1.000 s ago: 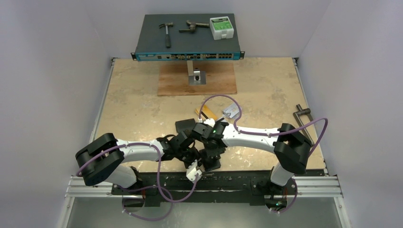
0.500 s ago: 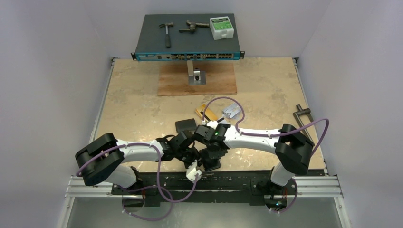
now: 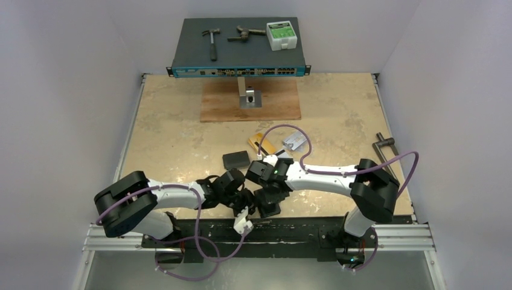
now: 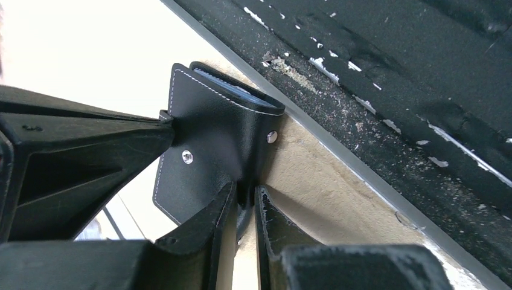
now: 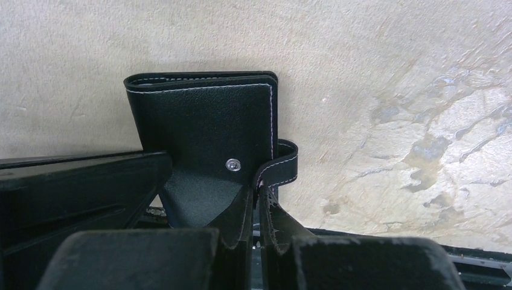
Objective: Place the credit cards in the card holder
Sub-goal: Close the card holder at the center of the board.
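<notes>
Left wrist view: my left gripper [image 4: 244, 208] pinches the folded card holder [image 4: 211, 127], a bluish card edge [image 4: 232, 90] showing inside; my right gripper [image 5: 253, 211] clamps its tab [image 5: 281, 166].

Overhead: even, soft light from above. White walls bright, table [image 3: 175, 139] mid-toned, only faint shadows under the arms. Sharp throughout, no glare.
Left wrist: upper-left corner blown out white. Card holder [image 4: 211, 133] crisp, dull sheen on the leather. Left gripper [image 4: 244, 202] close to the lens, dark and soft.
Right wrist: flat light, stitching sharp. Right gripper [image 5: 253, 202] blurred in the foreground.
</notes>
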You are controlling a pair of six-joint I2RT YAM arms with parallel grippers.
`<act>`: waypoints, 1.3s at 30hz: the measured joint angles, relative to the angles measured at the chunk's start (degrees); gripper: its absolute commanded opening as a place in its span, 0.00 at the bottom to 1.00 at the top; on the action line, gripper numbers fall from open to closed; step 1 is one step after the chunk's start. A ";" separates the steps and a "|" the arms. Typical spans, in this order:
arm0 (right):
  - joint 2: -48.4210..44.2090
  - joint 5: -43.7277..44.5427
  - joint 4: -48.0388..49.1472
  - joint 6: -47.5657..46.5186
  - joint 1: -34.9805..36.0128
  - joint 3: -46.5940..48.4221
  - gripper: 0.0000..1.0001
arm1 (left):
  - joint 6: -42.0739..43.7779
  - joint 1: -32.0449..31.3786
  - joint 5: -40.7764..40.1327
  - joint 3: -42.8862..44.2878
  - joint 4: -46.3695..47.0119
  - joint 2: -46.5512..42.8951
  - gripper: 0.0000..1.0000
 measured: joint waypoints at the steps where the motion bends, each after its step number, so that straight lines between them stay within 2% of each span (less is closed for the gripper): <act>1: -0.26 -0.15 0.26 0.07 -0.24 -0.33 0.00 | 0.83 -0.24 -0.37 -0.66 1.18 -0.07 0.14; 11: -3.76 -4.79 4.72 0.35 -5.95 -3.67 0.00 | 5.84 -2.12 -4.63 -3.80 9.46 0.66 0.14; 39: -2.19 -10.54 7.37 -2.56 -7.37 -3.80 0.00 | 5.81 -2.38 -5.55 -3.80 9.57 0.72 0.13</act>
